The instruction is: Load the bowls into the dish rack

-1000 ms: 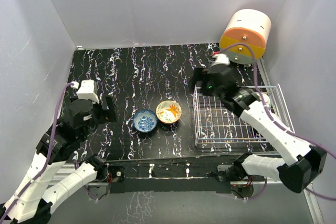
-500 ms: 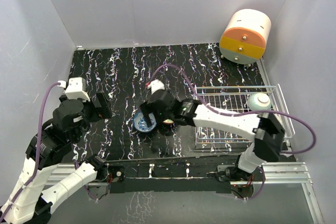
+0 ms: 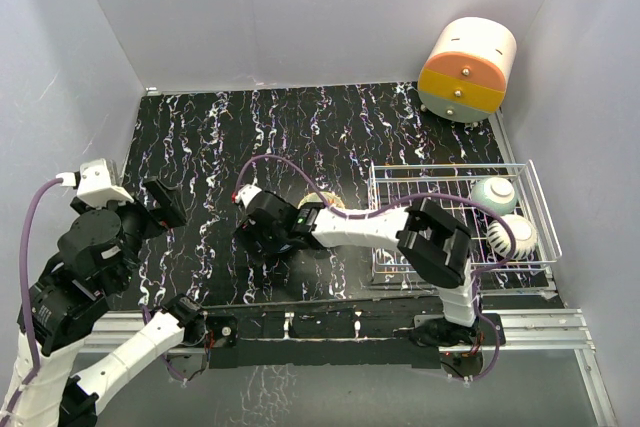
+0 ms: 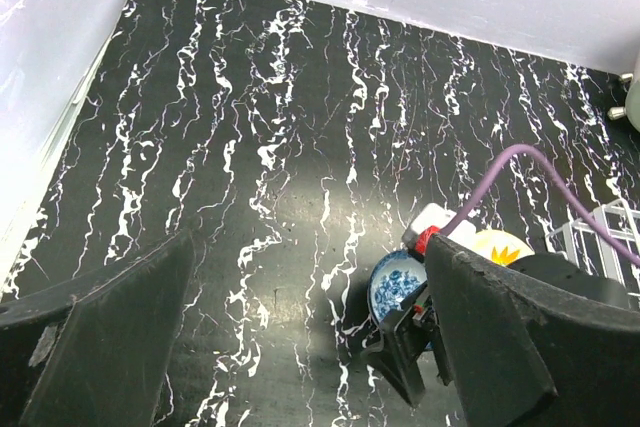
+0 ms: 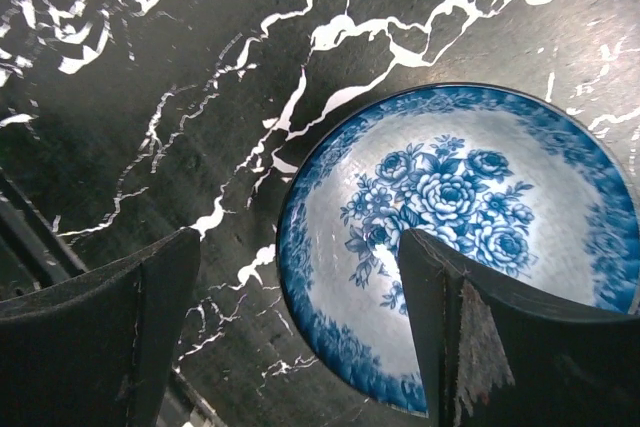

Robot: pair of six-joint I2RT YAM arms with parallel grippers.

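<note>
- Top view: the dish rack [image 3: 430, 232] sits at the near right of the black marbled table [image 3: 300, 127]. It is open side up, with its long axis running left to right. At its right end sit a pale green bowl [image 3: 493, 192], farther back, and a white striped bowl [image 3: 516, 235], nearer. The right gripper [image 3: 262, 225] is low, just left of an orange bowl [image 3: 322, 201], and covers what lies beneath it. The left gripper [image 3: 158, 207] hangs at the far left.
- Left wrist view: the left gripper's fingers are spread wide and hold nothing. Between them, well beyond, a blue bowl [image 4: 398, 285] shows upright on the table, just beside the orange one.
- Right wrist view: here the floral inside of the blue bowl shows, mouth up. The jaws are wide, straddling its left rim, with one finger over the table and one over the inside. Whether either finger touches the bowl cannot be told.
</note>
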